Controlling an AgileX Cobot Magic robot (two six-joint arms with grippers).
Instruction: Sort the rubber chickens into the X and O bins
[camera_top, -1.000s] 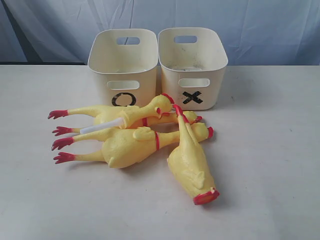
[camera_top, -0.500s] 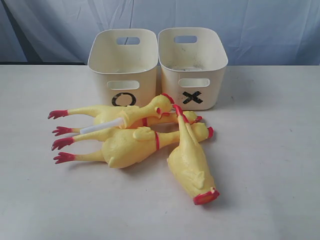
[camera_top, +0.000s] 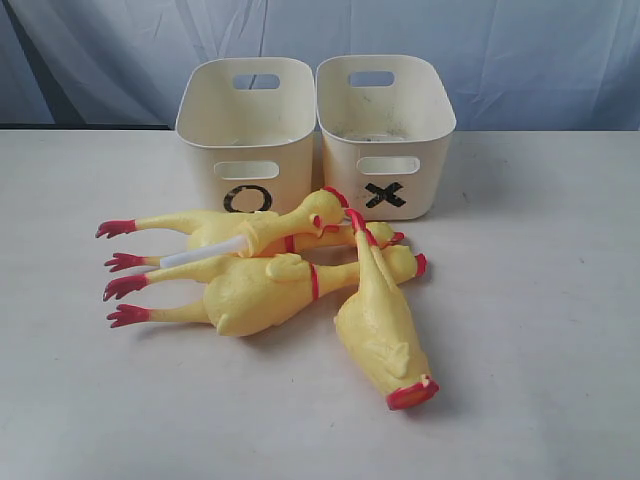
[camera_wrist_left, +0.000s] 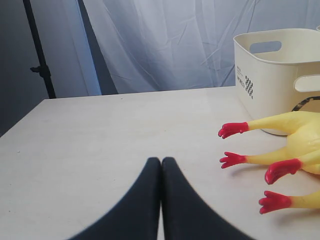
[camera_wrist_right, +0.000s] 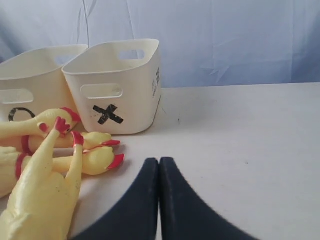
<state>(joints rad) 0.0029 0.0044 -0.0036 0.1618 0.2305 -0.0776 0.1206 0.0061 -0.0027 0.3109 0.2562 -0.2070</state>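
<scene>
**No chickens sorted yet**

All four rubber chickens (camera_top: 262, 295) lie in a heap on the surface (camera_top: 540, 350), just in front of the O bin (camera_top: 200, 180) and the X bin (camera_top: 345, 190). No chicken is in a bin. The left claw (camera_wrist_left: 161, 165) and right claw (camera_wrist_right: 159, 165) are both shut tight and hold nothing. All the sorting is left to do.

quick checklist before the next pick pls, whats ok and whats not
1. Left hand open for grasping: not ok, shut and empty.
2. Right hand open for grasping: not ok, shut and empty.
3. O bin and X bin upright, marks readable: ok.
4. Rubber chickens lying apart: not ok, they overlap in one pile.
5. Bins empty inside: cannot tell.
</scene>
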